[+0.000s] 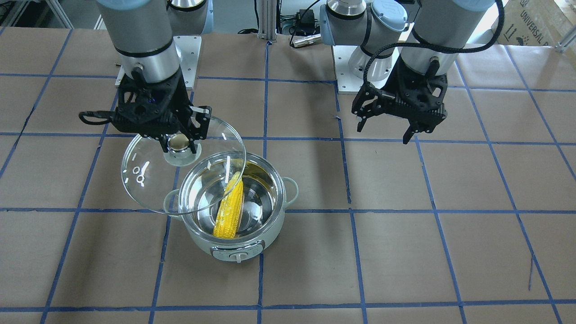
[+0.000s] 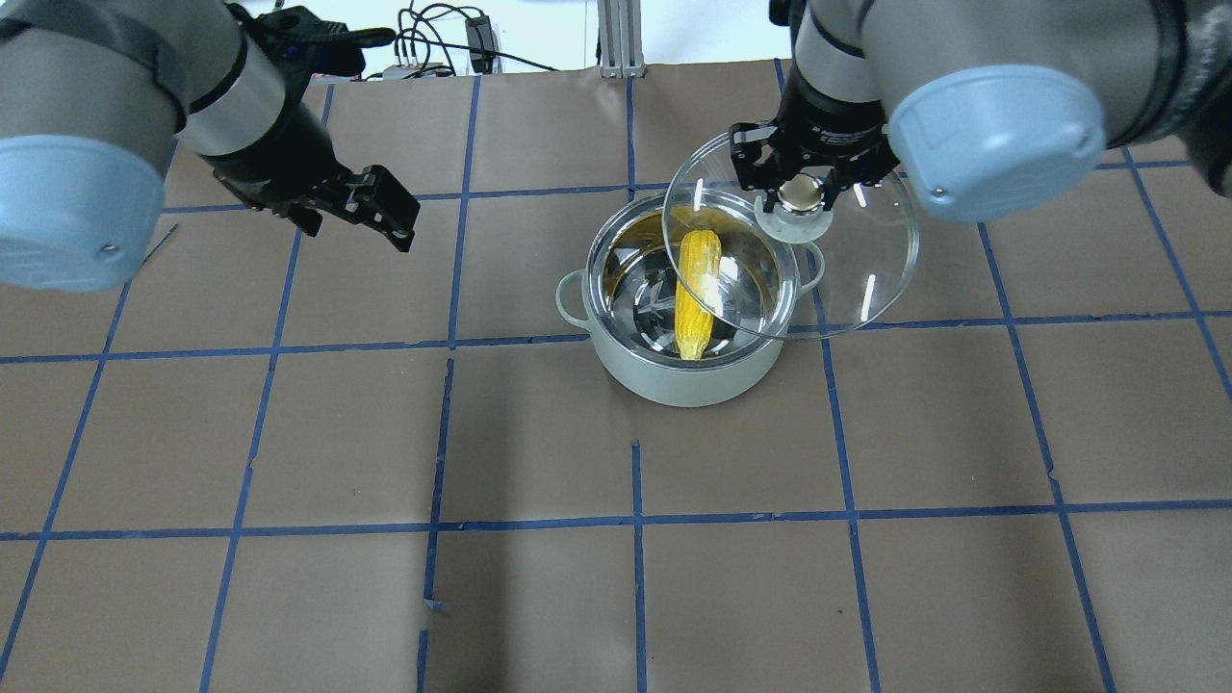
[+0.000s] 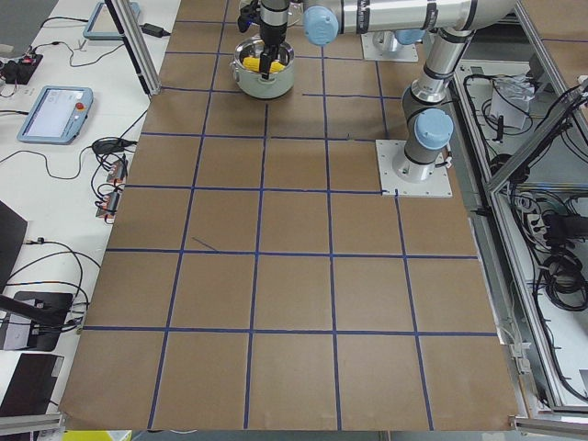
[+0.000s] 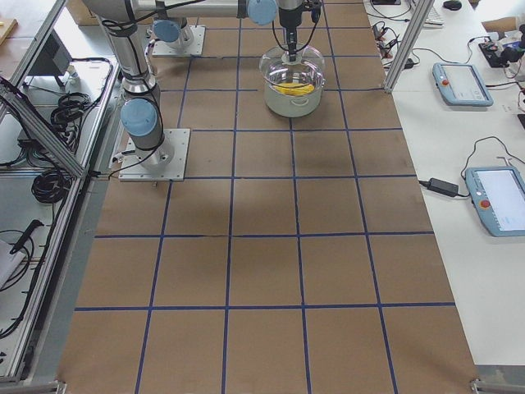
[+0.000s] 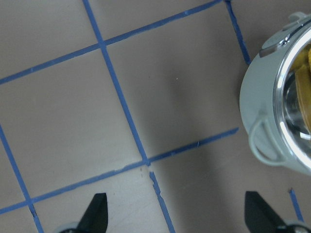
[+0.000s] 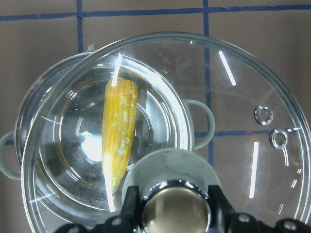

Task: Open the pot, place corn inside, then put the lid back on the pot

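Grip: right end effector point(image 1: 179, 143) clamped on knob of lid point(image 1: 148, 180). Lid held in air, tilted, overlapping part of rim of pot point(image 1: 198, 236) on robot's right side, not seated. Corn point(image 1: 229, 207) inside pot, lying aslant on steel interior, thick end twd front ctrl knob. Left end effector point(image 1: 384, 133) has fingers apart, holds nothing, hovers over desk point(image 1: 405, 252) well apart from pot. Cardboard box point(image 1: 535, 20) behind desk corner reads "UNIVERSAL", rest cut off.
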### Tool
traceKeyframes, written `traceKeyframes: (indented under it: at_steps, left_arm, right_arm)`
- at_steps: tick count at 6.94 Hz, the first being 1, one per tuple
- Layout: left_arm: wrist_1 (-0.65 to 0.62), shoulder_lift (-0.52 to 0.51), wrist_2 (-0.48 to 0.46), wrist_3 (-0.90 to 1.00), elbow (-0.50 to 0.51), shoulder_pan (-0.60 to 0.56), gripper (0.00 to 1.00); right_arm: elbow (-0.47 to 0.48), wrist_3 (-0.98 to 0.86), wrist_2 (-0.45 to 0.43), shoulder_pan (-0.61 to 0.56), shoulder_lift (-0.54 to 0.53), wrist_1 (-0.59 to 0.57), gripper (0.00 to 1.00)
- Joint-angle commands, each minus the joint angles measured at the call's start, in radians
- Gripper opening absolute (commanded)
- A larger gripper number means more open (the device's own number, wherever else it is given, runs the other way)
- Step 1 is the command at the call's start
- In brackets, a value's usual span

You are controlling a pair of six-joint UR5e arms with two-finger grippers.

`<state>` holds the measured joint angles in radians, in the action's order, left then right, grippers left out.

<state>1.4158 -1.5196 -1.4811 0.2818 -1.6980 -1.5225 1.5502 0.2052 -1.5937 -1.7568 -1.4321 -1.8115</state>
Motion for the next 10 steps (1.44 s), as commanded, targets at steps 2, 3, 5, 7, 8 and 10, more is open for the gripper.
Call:
traceKeyframes:
  at_steps: [2, 3, 5, 7, 8, 10]
  left_arm:
    - [0.1, 0.068, 0.007, 0.016, 0.004, 0.048, 1.0]
    - [0.118, 0.061, 0.005, 0.019, 0.032, 0.053, 1.0]
    - [0.227, -0.009, 0.001, 0.025, 0.175, 0.054, 1.0]
    - [0.235, -0.051, 0.016, 0.023, 0.205, 0.044, 1.0]
    - [0.236, -0.051, 0.013, 0.023, 0.201, 0.038, 1.0]
    - [0.23, -0.05, 0.016, 0.011, 0.181, 0.03, 1.0]
  right_arm:
    - [-0.053, 0.022, 0.037, -0.05, 0.126, -0.022, 0.41]
    - [-0.073, 0.022, 0.034, -0.058, 0.145, -0.022, 0.41]
    - [-0.081, 0.022, 0.032, -0.058, 0.171, -0.04, 0.4]
    - [-0.076, 0.022, 0.023, -0.066, 0.19, -0.051, 0.4]
    - [-0.078, 0.026, 0.018, -0.081, 0.2, -0.052, 0.4]
    - [-0.074, 0.026, 0.014, -0.101, 0.205, -0.063, 0.4]
